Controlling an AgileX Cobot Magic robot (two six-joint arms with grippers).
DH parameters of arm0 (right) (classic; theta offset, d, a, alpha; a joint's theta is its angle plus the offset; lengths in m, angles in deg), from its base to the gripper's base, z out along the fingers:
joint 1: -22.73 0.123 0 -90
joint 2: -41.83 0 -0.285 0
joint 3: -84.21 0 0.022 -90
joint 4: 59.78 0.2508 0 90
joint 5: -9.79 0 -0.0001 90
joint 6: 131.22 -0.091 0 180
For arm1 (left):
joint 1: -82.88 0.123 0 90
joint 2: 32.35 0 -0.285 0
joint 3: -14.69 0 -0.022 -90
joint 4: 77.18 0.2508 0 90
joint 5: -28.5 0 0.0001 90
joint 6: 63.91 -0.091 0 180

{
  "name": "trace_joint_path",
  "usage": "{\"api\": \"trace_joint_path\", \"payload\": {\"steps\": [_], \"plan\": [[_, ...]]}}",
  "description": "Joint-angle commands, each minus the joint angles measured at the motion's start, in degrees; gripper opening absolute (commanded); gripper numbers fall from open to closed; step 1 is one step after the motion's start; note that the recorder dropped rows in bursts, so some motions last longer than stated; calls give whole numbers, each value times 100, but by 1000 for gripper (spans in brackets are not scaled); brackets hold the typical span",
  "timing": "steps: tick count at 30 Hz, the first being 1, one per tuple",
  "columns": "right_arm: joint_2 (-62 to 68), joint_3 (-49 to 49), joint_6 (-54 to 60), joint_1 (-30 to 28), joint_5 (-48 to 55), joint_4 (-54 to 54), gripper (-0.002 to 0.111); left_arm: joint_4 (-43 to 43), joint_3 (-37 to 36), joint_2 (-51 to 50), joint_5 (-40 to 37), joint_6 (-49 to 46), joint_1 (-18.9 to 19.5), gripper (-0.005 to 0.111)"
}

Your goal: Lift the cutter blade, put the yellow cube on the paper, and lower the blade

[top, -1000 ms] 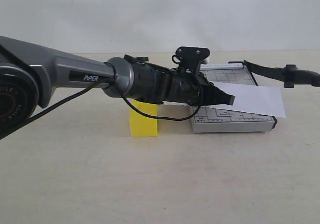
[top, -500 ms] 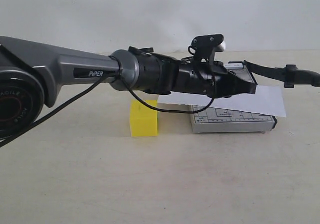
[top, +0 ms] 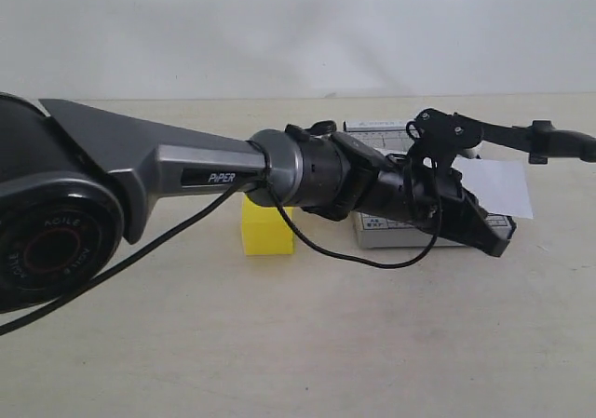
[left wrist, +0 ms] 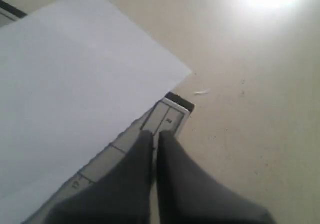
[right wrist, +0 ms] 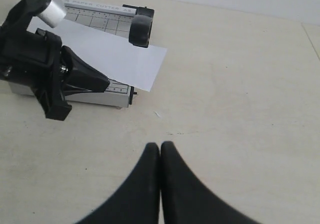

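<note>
The left hand (top: 492,238) points down at the near right corner of the grey cutter base (left wrist: 169,115). We see its two fingers pressed together with nothing between them. The right hand (right wrist: 160,151) is likewise closed and empty, above the bare bench (right wrist: 240,84), apart from the cutter. The paper (top: 501,187) lies across the base and overhangs it on the right of the exterior view. The cutter blade (top: 557,142) reaches out to the right beyond the paper's edge, handle end outermost; we cannot tell how high it stands. The yellow cube (top: 267,234) sits on the bench to the left of the base, apart from it and off the paper, partly hidden behind the left arm.
</note>
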Motion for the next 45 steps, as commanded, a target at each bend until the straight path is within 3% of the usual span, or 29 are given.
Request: {"api": "trace_joint_path", "payload": {"steps": [1, 8, 12, 25, 28, 32, 45], "plan": [[-51, 27, 14, -5, 3, 1, 0, 19, 368, -169, 198, 30, -22, 5], [-51, 27, 14, -5, 3, 1, 0, 19, 531, -310, 92, 166, -26, 5], [-51, 27, 14, -5, 3, 1, 0, 46, 544, -347, 490, 164, -26, 5], [-51, 27, 14, -5, 3, 1, 0, -58, 1493, -372, 347, 184, -1, 5], [-51, 27, 14, -5, 43, 2, 0, 75, 1378, -249, 508, 528, 56, 5], [-51, 27, 86, -5, 150, -26, 0, 213, 939, -249, 1457, 737, 267, 5], [-51, 27, 100, -5, -143, -18, 0, 238, 658, -413, 880, 775, 369, 5]]}}
